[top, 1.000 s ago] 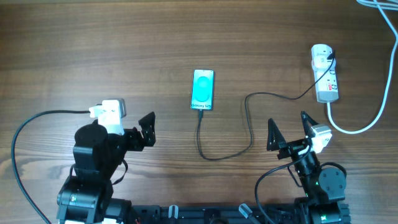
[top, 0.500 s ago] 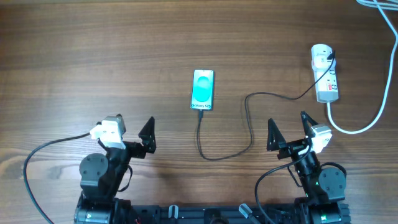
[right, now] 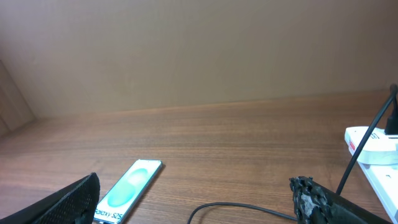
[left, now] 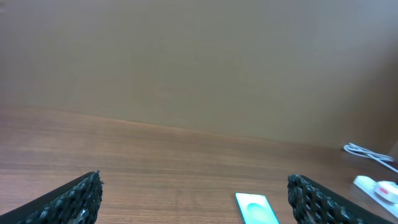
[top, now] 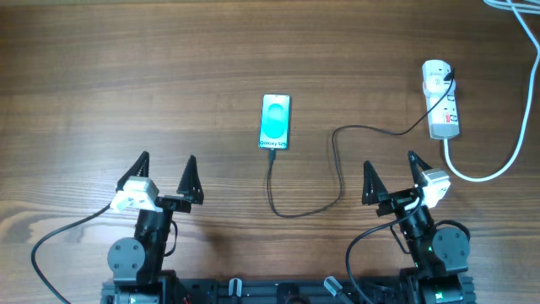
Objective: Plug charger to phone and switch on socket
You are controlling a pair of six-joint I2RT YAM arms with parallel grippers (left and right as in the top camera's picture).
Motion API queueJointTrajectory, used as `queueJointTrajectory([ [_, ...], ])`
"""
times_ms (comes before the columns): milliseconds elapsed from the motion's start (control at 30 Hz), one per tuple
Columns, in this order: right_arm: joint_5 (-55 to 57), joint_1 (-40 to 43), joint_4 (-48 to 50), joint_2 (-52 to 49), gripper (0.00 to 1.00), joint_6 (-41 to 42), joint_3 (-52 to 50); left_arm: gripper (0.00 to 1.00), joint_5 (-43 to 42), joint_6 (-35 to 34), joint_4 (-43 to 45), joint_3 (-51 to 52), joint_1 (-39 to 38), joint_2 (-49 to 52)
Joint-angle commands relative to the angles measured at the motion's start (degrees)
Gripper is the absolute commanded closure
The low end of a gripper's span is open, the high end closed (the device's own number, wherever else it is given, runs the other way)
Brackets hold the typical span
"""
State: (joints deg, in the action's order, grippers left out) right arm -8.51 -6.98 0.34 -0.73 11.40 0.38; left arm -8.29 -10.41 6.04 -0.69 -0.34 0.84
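Charger [top: 271,181] runs from socket [top: 440,110] to phone [top: 275,121] bottom edge.

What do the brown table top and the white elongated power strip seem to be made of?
The brown table top looks like wood or a wood-look laminate, matte: long grain lines run across it. The white elongated power strip looks like smooth moulded plastic: even white surface, rounded ends.
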Motion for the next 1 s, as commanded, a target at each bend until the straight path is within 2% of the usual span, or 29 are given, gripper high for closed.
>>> queueJointTrajectory([
  [0,0.79,-0.35,0.13,0.52,0.00,-0.76,-0.09,0.00,3.28,4.76,-1.60,0.37,0.52,-0.70],
  [133,0.79,-0.33,0.13,0.52,0.00,-0.76,-0.09,0.00,3.23,13.18,-10.16,0.37,0.52,-0.70],
  [200,0.79,-0.33,0.13,0.52,0.00,-0.79,-0.09,0.00,3.89,14.51,-10.23,0.37,0.61,-0.70],
  [467,0.79,-0.33,0.13,0.52,0.00,-0.76,-0.09,0.00,6.19,14.45,-10.60,0.37,0.61,-0.70],
  [600,0.79,-0.33,0.13,0.52,0.00,-0.74,-0.09,0.00,12.44,9.75,-10.16,0.37,0.61,-0.70],
  [967,0.79,-0.33,0.13,0.52,0.00,-0.74,-0.09,0.00,9.86,11.56,-10.34,0.37,0.61,-0.70],
])
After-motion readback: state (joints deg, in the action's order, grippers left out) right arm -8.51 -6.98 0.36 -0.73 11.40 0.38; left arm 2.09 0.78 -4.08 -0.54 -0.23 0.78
